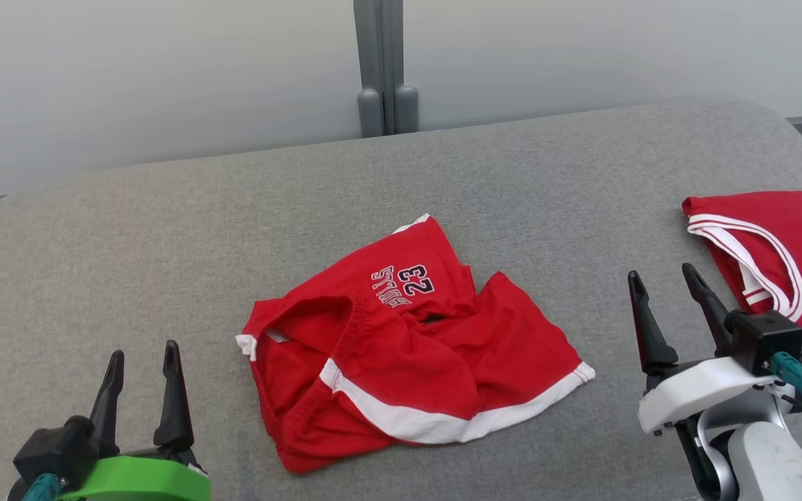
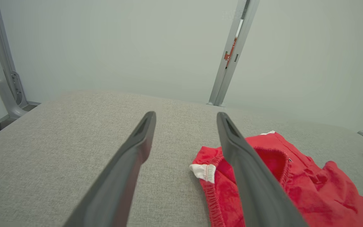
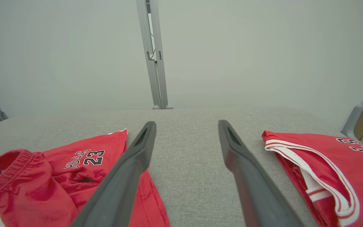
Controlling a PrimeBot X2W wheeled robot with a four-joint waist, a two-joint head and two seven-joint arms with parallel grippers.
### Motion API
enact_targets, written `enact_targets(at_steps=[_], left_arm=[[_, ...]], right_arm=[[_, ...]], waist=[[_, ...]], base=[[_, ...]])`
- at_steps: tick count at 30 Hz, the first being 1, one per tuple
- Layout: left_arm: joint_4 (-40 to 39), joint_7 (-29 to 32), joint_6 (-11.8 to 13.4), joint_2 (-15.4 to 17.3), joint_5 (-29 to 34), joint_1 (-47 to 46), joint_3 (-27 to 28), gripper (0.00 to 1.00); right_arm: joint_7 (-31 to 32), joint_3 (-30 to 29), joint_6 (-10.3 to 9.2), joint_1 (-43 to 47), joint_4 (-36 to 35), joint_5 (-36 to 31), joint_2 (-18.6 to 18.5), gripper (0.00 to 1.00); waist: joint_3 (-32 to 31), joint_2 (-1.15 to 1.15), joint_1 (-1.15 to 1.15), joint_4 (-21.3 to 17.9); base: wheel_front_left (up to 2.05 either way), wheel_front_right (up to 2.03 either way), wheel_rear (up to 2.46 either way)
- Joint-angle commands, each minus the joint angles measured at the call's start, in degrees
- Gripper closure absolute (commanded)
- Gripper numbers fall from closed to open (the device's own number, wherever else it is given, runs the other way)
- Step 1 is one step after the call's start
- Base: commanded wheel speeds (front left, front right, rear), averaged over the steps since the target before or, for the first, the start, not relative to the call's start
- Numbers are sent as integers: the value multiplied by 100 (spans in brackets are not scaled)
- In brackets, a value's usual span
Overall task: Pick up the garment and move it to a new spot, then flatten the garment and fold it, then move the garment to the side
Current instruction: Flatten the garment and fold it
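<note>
- The garment (image 1: 401,348), a pair of red shorts with white trim and a dark "23", lies crumpled near the middle of the grey fabric-covered tabletop (image 1: 164,243), its waistband gaping toward the robot's left
- The word printed beside the number reads sideways in the head view and looks like "BULLS", though the letters are too small to be sure
- The left pincer (image 1: 143,351) sits at the lower left, its fingers moderately apart with nothing between them, beside the white-edged waistband corner but apart from it
- In the left wrist view that corner shows between the two dark fingers, close to the right-hand one
- The right pincer (image 1: 660,273) sits at the lower right, fingers likewise spread and empty, over bare cloth between the garment and a red jersey (image 1: 770,236)
- The jersey, edged in white and red, lies flat by the tabletop's right edge, well apart from the garment
- A grey post (image 1: 385,69) stands behind the tabletop against a pale wall (image 1: 164,83)
</note>
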Motion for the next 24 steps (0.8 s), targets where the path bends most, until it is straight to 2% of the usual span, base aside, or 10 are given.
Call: enact_targets(at_steps=[1, 10, 24], left_arm=[[34, -13, -49, -35, 67, 128, 76, 0], [211, -12, -235, -241, 264, 283, 282, 0], [316, -13, -370, -344, 422, 143, 378, 0]], right_arm=[[-46, -22, -9, -55, 32, 6, -36, 0], [-106, -100, -9, 84, 113, -8, -92, 0], [-70, -87, -9, 115, 108, -55, -31, 0]], waist=[[-47, 0, 0, -34], [-111, 0, 0, 23], [-95, 0, 0, 67]], base=[[0, 0, 0], [0, 0, 0], [0, 0, 0]])
